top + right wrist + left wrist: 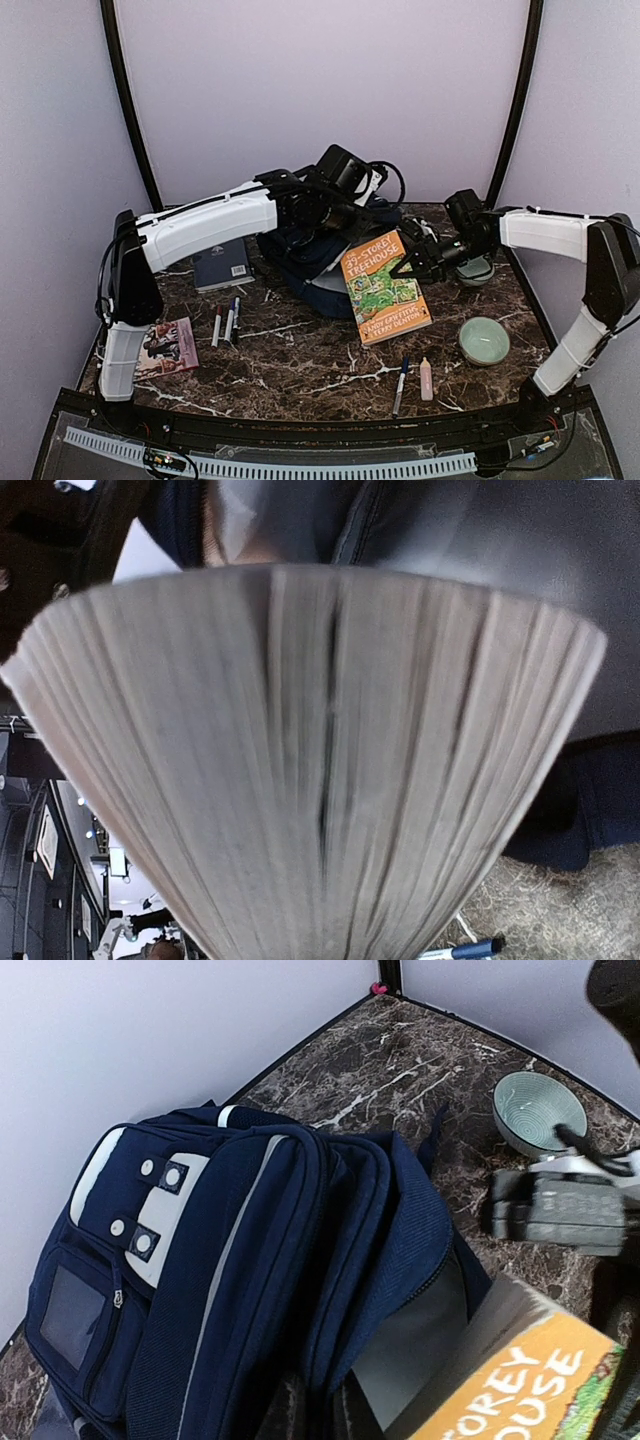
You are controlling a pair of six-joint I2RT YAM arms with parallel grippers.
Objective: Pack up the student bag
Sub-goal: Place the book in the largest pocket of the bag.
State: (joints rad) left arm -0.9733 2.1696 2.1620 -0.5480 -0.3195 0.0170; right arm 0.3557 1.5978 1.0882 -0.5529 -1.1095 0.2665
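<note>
- From above, I see a dark brown marble table (300, 375) veined in white. Pale lilac walls (320, 90) close it in, with black posts (130, 110) at the back corners.
- The student bag (300, 250) lies at the middle back of the table. My left gripper (345, 215) is down on top of it, jaws drawn narrow. Whether any cloth is pinched between them, I cannot tell.
- My right gripper (410, 262) is clamped on the right edge of the orange Treehouse paperback (385, 295), which is held up at the bag's opening.
- Loose on the marble are a dark blue hardcover (222, 263), markers (225, 322), a green bowl (484, 340) and a pen (401, 385).
- Through my left wrist camera, the student bag (230, 1260) fills the view, its white patch turned toward the wall (150, 1030). A grey-lined opening shows beside the paperback's corner (520, 1380). Beyond them are my right gripper (515, 1210) and a ribbed bowl (540, 1110) on the veined table (400, 1070).
- Through my right wrist camera, the paperback's blurred page edges (310, 770) take up nearly everything. Dark bag fabric (450, 530) lies above them, and a strip of marble (570, 910) shows at the lower right.
</note>
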